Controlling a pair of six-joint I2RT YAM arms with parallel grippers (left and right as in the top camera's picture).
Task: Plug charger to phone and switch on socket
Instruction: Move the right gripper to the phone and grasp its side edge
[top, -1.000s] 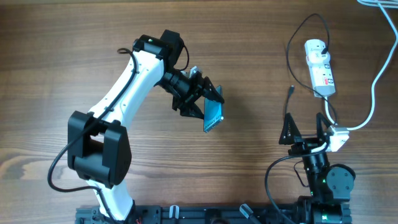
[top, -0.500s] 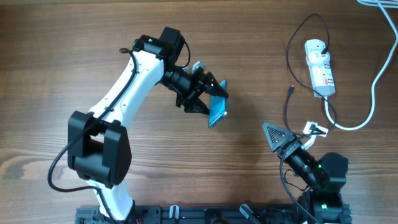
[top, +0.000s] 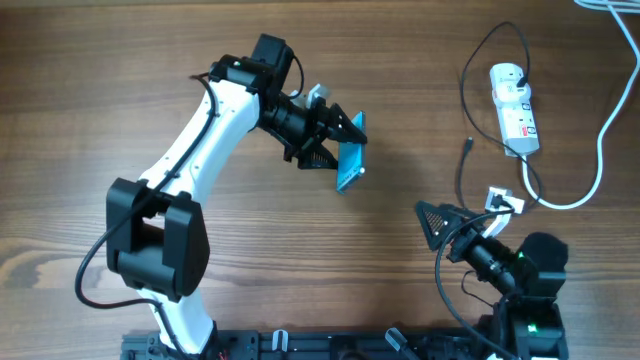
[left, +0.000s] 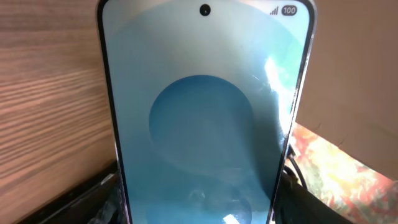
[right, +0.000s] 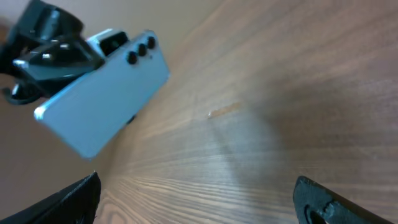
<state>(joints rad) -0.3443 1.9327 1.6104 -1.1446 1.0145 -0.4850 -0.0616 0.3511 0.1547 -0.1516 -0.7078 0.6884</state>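
Holding the smartphone (top: 349, 165) clamped in the left gripper (top: 340, 148), lifted over the table (top: 120, 60), near centre. Carrying nothing in the right gripper (top: 462, 212), spread wide around four o'clock. Reach to its ten o'clock for the smartphone in the left gripper, away from the power strip (top: 513, 108) at two o'clock. Pinch its free end; present the smartphone's port end unobstructed, steady.

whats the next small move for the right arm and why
Probably reach the right gripper to the smartphone and grasp it: the gripper is open and empty, and the left gripper holds the phone aloft.
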